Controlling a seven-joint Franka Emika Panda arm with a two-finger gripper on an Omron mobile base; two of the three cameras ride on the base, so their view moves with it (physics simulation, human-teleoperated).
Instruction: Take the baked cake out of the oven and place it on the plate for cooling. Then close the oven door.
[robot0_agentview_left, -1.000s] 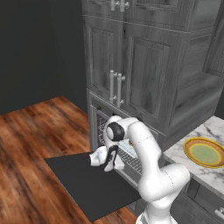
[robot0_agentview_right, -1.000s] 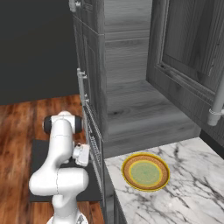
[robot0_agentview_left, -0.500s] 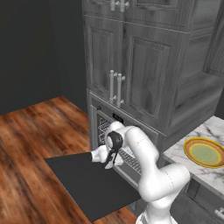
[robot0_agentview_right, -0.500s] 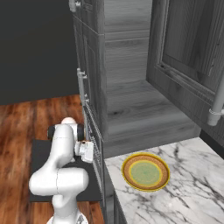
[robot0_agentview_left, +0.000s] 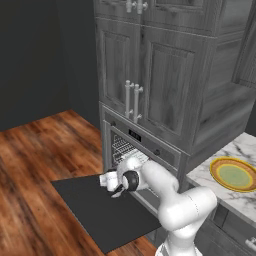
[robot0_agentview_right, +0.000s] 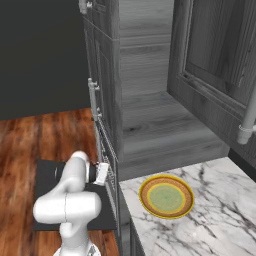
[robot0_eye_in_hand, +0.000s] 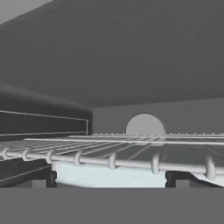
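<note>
Arm bent low, tool (robot0_eye_in_hand: 109, 178) wide apart at oven (robot0_agentview_left: 131, 150) mouth

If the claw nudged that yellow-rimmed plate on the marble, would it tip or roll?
Probably neither: the plate lies flat and wide on the marble counter, so it would likely slide. It looks stiff, perhaps breakable, and sits near the counter's front edge.

Left base view: behind arm, high, faces forward-down at oven (robot0_agentview_left: 140, 150) front and open oven door (robot0_agentview_left: 100, 210). Right base view: opposite side, along cabinet face. Both share plate (robot0_agentview_right: 166, 196) on counter (robot0_agentview_right: 220, 215). Hand view: close, level, inside oven under wire rack (robot0_eye_in_hand: 109, 153).
</note>
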